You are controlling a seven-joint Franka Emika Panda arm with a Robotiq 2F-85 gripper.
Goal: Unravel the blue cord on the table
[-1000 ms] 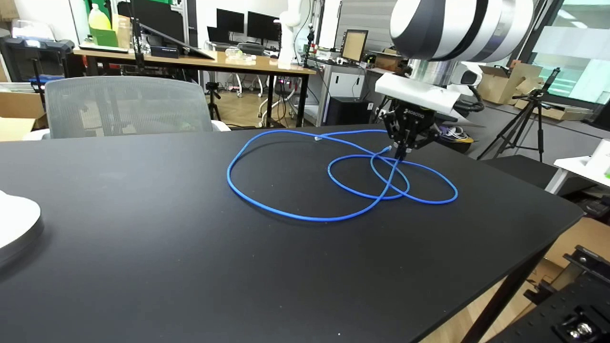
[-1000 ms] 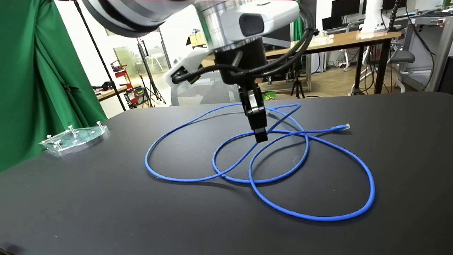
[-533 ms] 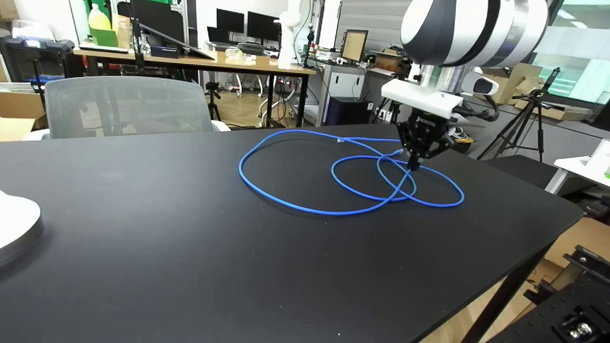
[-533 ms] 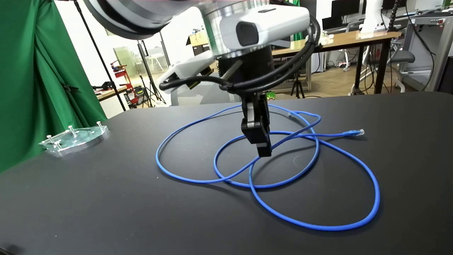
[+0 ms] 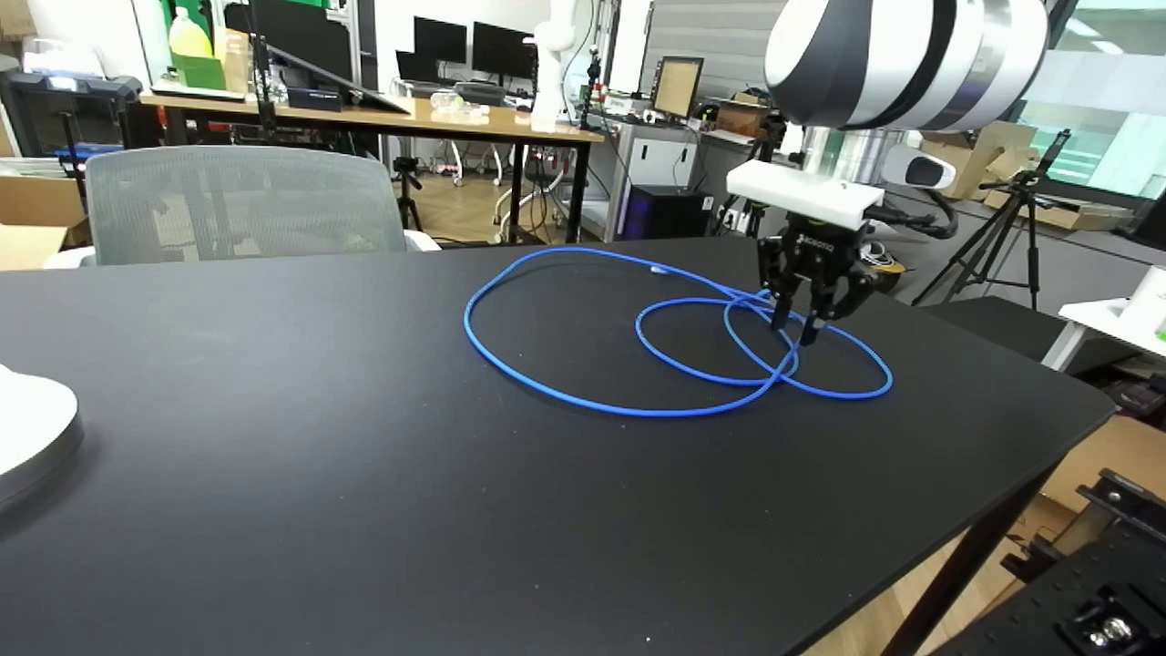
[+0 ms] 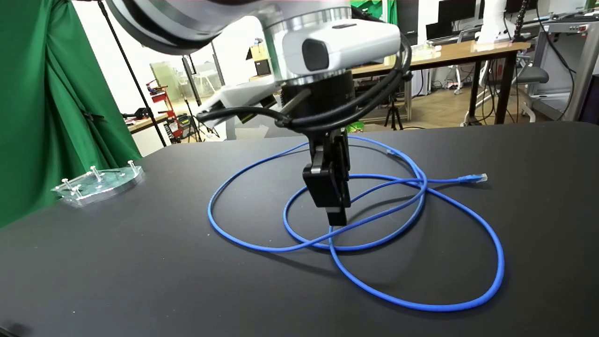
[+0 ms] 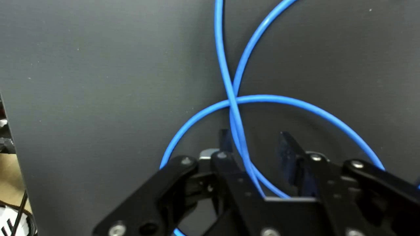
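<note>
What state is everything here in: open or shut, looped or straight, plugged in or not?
Black two-fingered robot gripper: open, jaws apart.
Thin bright-blue cord: looped, crossing itself.
Blue plug with clear tip: unplugged.
Clear thick plate with bolts: lying flat.
Tall black tripod: upright, legs spread.
Green cloth curtain: hanging in folds.

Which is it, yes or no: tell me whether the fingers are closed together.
No, in the wrist view the fingers stand apart, with blue cord and black table showing between them.
</note>
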